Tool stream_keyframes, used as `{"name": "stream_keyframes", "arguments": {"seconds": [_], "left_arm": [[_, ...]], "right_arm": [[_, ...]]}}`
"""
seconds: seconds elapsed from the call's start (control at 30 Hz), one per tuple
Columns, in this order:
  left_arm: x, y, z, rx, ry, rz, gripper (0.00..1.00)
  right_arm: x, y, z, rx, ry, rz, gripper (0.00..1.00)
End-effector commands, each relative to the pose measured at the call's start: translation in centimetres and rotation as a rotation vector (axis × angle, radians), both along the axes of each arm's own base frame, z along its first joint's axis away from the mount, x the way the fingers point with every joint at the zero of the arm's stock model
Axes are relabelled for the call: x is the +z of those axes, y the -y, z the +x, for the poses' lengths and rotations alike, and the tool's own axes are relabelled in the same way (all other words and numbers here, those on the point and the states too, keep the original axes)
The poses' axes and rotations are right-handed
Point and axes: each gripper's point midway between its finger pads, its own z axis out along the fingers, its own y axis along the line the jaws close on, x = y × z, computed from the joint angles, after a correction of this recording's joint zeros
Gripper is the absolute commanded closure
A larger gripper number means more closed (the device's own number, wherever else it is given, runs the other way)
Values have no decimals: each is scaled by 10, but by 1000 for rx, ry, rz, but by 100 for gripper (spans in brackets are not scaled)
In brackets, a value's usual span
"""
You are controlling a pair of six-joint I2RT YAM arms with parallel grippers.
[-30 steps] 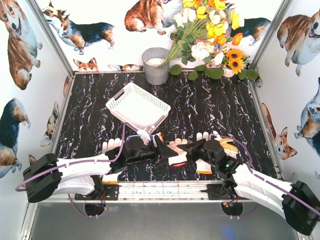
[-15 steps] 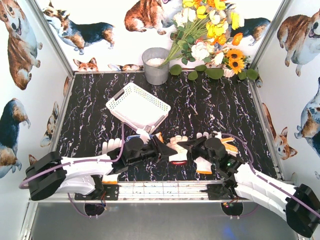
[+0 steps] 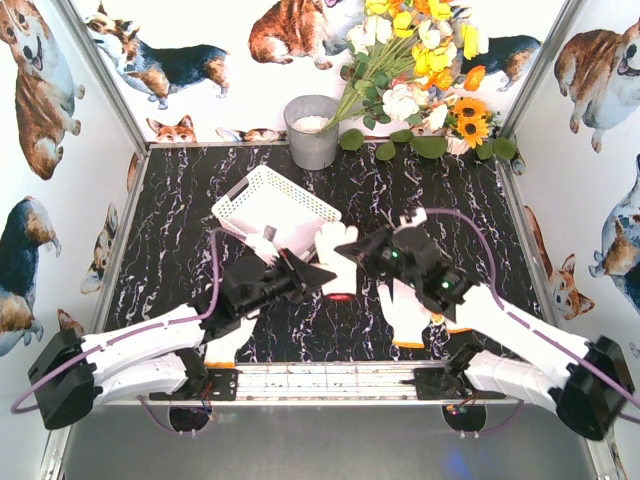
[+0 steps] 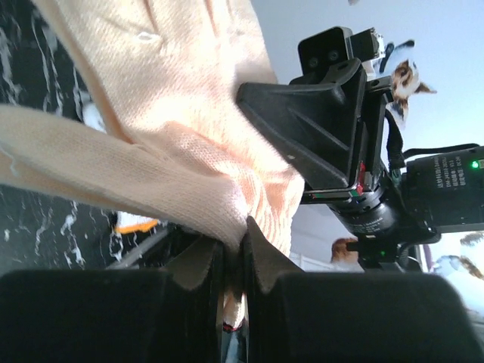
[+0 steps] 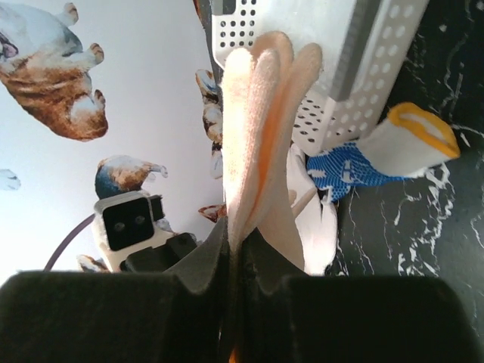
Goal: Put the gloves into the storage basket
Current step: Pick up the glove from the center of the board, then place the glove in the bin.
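Both arms reach in from the near edge and meet over the middle of the table (image 3: 180, 220), wrists turned toward each other. The left gripper (image 4: 234, 243) is pressed together on a fold of a cream glove (image 3: 335, 252). The right gripper (image 5: 233, 243) pinches the same glove from the other side. The glove hangs lifted between them, just beside the near corner of the basket (image 3: 262, 200) and not inside it. A dotted glove (image 5: 344, 168) lies by the basket wall; the top view does not show it clearly. The right arm half covers a second glove (image 3: 405, 318), and the left arm hides most of a third glove (image 3: 222, 345).
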Motion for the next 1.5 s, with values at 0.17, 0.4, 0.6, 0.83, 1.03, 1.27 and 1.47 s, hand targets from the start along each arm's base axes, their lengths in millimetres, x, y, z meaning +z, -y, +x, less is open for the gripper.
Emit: {"name": "stream_keyframes", "arguments": {"seconds": [0.17, 0.4, 0.6, 0.83, 1.03, 1.27, 1.47], "left_arm": [[15, -46, 43, 140, 133, 156, 100], [6, -72, 63, 218, 185, 299, 100], [0, -86, 87, 259, 211, 428, 100], [-10, -109, 114, 315, 225, 546, 100], [-11, -124, 144, 337, 231, 583, 100], [-23, -127, 177, 309, 239, 633, 100], [-39, -132, 206, 295, 242, 721, 100]], "right_arm": [[28, -59, 33, 241, 167, -168, 100], [14, -101, 64, 385, 261, -314, 100], [16, -131, 85, 512, 379, -386, 100], [-3, -152, 113, 579, 476, -440, 100], [-15, -162, 146, 571, 495, -420, 100], [-23, -171, 180, 577, 541, -445, 100], [-37, -172, 207, 594, 562, -447, 100]]}}
